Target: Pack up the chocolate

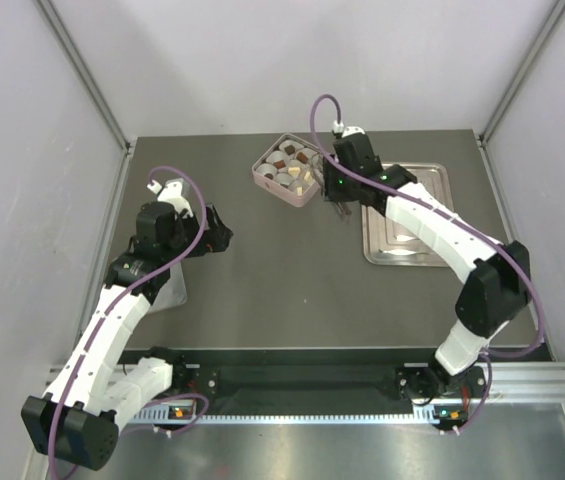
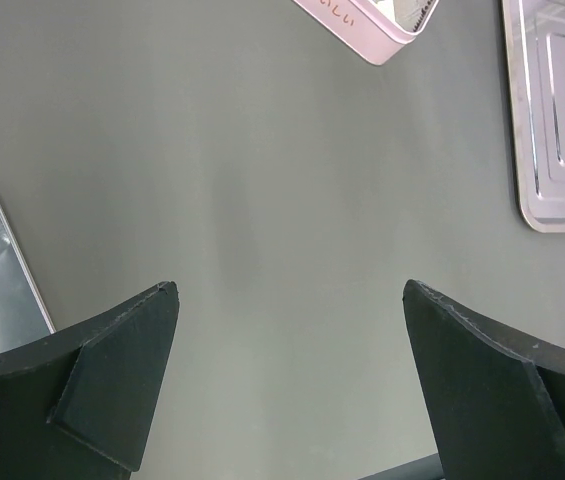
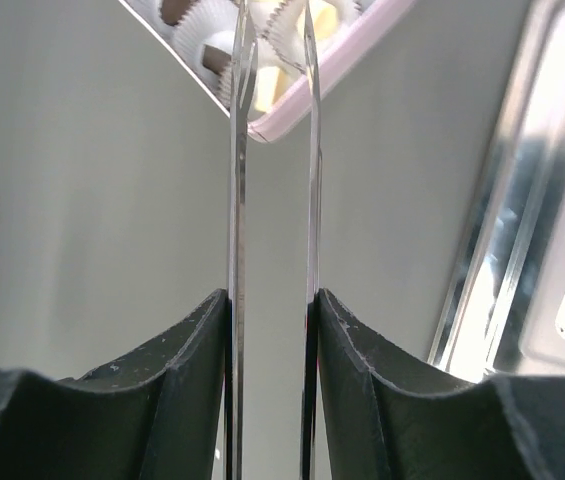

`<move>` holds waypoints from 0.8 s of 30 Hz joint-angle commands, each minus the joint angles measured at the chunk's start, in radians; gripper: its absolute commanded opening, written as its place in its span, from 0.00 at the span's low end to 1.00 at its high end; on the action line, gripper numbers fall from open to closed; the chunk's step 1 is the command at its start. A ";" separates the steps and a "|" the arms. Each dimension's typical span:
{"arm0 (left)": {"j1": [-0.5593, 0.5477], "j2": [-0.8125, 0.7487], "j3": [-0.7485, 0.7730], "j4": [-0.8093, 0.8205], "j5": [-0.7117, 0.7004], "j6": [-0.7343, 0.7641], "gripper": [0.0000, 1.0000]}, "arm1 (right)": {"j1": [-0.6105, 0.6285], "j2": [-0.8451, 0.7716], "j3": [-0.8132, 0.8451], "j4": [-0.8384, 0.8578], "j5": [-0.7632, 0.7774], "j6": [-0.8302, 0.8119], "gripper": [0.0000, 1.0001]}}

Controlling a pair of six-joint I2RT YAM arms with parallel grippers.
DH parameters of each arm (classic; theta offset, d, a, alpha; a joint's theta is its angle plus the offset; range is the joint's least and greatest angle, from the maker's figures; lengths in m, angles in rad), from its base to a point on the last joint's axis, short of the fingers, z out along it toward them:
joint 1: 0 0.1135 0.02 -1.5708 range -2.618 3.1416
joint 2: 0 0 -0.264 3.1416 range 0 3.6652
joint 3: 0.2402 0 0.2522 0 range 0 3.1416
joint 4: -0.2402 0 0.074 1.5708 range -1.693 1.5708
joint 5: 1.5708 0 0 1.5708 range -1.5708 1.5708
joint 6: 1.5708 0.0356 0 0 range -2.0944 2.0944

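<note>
Right gripper clamped on a pair of tweezers, blades slightly apart, tips reaching over the corner of the pink box. Chocolate, brown and cream pieces, seated in white paper cups inside the box. Metal tray just beside. Left gripper spread wide above the table.

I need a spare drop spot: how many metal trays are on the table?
2. One metal tray lies at the right, partly under the right arm; the other sits at the left, mostly hidden under the left arm. None else shows.
</note>
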 commanded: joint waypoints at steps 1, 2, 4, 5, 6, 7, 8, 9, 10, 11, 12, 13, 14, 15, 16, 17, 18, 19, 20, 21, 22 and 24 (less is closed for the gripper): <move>0.006 -0.022 -0.002 0.046 -0.006 0.002 0.99 | 0.018 -0.067 -0.064 0.008 0.059 0.001 0.39; 0.006 -0.025 -0.002 0.048 -0.008 0.002 0.99 | 0.018 -0.076 -0.093 0.005 0.068 0.001 0.39; 0.006 -0.027 -0.003 0.049 -0.005 0.000 0.99 | 0.017 -0.085 -0.121 0.000 0.088 0.002 0.39; 0.006 -0.025 -0.005 0.049 -0.003 0.000 0.99 | 0.018 -0.090 -0.130 0.000 0.095 0.004 0.39; 0.006 -0.025 -0.005 0.052 0.000 0.000 0.99 | 0.018 -0.093 -0.136 -0.003 0.098 0.005 0.39; 0.006 -0.025 -0.005 0.051 0.000 -0.001 0.99 | 0.017 -0.096 -0.152 -0.003 0.098 0.011 0.39; 0.006 -0.025 -0.005 0.051 0.000 -0.001 0.99 | 0.017 -0.105 -0.158 -0.001 0.096 0.018 0.39; 0.006 -0.027 -0.005 0.051 -0.002 -0.001 0.99 | 0.021 -0.108 -0.166 0.000 0.095 0.025 0.39; 0.006 -0.027 -0.005 0.051 -0.003 -0.001 0.99 | 0.024 -0.111 -0.181 0.003 0.093 0.037 0.39; 0.006 -0.027 -0.006 0.051 -0.005 -0.001 0.99 | 0.029 -0.117 -0.190 0.005 0.092 0.042 0.39; 0.006 -0.030 -0.006 0.051 -0.003 -0.001 0.99 | 0.047 -0.117 -0.199 0.011 0.096 0.048 0.39; 0.006 -0.028 -0.006 0.051 -0.003 -0.001 0.99 | 0.058 -0.120 -0.225 0.025 0.105 0.065 0.39; 0.006 -0.030 -0.006 0.052 -0.003 -0.001 0.99 | 0.070 -0.123 -0.241 0.037 0.113 0.074 0.39; 0.008 -0.028 -0.006 0.051 -0.005 -0.001 0.99 | 0.099 -0.125 -0.261 0.051 0.148 0.085 0.39; 0.008 -0.030 -0.006 0.052 -0.005 -0.001 0.99 | 0.116 -0.130 -0.315 0.103 0.174 0.103 0.40; 0.008 -0.028 -0.006 0.051 -0.006 -0.001 0.99 | 0.132 -0.130 -0.343 0.127 0.197 0.114 0.40; 0.008 -0.030 -0.006 0.051 -0.008 -0.001 0.99 | 0.159 -0.128 -0.372 0.156 0.225 0.126 0.40; 0.009 -0.028 -0.006 0.052 -0.009 -0.001 0.99 | 0.172 -0.125 -0.426 0.183 0.236 0.149 0.40; 0.009 -0.030 -0.006 0.049 -0.012 -0.001 0.99 | 0.187 -0.116 -0.451 0.233 0.249 0.160 0.41; 0.009 -0.031 -0.006 0.051 -0.015 -0.001 0.99 | 0.223 -0.113 -0.472 0.253 0.295 0.171 0.41; 0.009 -0.031 -0.006 0.048 -0.022 -0.001 0.99 | 0.244 -0.111 -0.510 0.275 0.318 0.183 0.41; 0.009 -0.033 -0.008 0.049 -0.028 -0.001 0.99 | 0.294 -0.110 -0.543 0.333 0.378 0.195 0.42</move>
